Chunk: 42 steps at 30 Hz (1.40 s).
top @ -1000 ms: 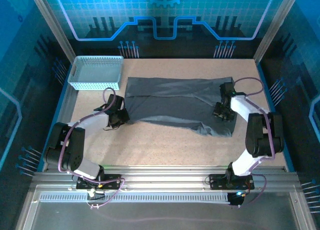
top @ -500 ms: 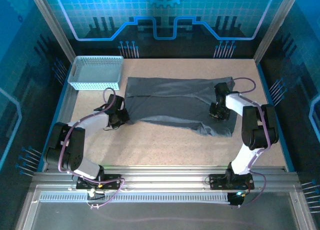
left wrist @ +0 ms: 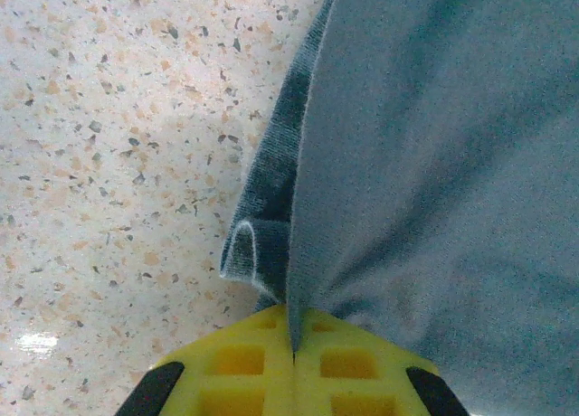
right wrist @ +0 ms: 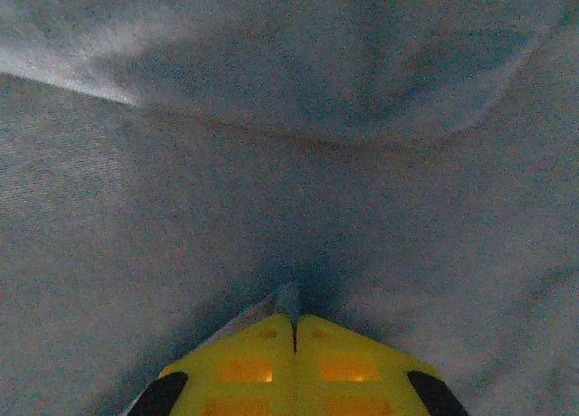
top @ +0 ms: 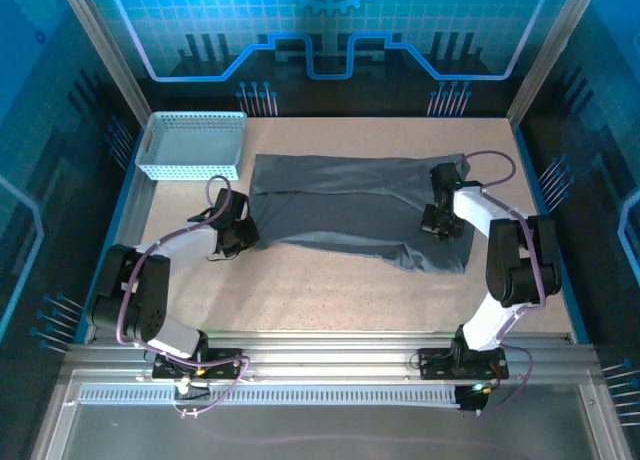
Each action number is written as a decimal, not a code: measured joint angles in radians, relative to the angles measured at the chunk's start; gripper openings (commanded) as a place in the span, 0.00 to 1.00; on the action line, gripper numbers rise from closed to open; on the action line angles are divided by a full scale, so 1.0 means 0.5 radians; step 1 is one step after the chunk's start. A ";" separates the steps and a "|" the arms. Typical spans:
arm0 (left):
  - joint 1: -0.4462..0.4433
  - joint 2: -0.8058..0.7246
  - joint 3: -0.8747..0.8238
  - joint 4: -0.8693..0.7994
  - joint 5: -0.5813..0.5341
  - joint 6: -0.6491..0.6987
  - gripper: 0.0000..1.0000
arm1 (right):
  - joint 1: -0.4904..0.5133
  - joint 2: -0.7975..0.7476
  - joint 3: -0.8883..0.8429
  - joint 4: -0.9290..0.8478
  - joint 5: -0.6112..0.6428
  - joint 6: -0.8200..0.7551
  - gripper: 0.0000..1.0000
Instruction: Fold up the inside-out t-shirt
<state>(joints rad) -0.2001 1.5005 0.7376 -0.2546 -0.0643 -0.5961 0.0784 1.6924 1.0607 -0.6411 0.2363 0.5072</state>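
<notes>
As left end effector point(left wrist: 291, 339) pinches t-shirt point(left wrist: 434, 163), right end effector point(right wrist: 294, 330) likewise, opposite

The t-shirt point(top: 350, 205) lies across the middle of the table point(top: 330, 290), with the basket point(top: 190, 168) just beyond its far left corner. The left gripper point(top: 243, 235) is at its left edge, the right gripper point(top: 432, 223) on its right end.

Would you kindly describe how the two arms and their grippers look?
The left arm and right arm have white links, black joints and thin purple cables looping alongside. The left gripper and right gripper carry yellow fingers moulded with square pockets, black at the outer corners.
</notes>
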 measured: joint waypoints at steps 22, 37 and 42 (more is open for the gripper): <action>-0.204 -0.615 -0.241 -0.166 0.018 -0.160 0.00 | -0.254 -0.980 -0.100 -0.125 0.211 -0.017 0.00; 0.083 -0.607 -0.160 -0.187 0.251 -0.382 0.00 | -0.303 -0.738 0.416 0.037 -0.007 -0.123 0.00; 0.105 -0.356 0.064 -0.096 0.275 -0.385 0.00 | -0.301 -0.469 0.648 0.147 -0.079 -0.166 0.00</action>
<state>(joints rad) -0.1478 1.3224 0.7696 -0.3027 0.0731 -0.7883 -0.0719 1.4578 1.3846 -0.5674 0.1967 0.4244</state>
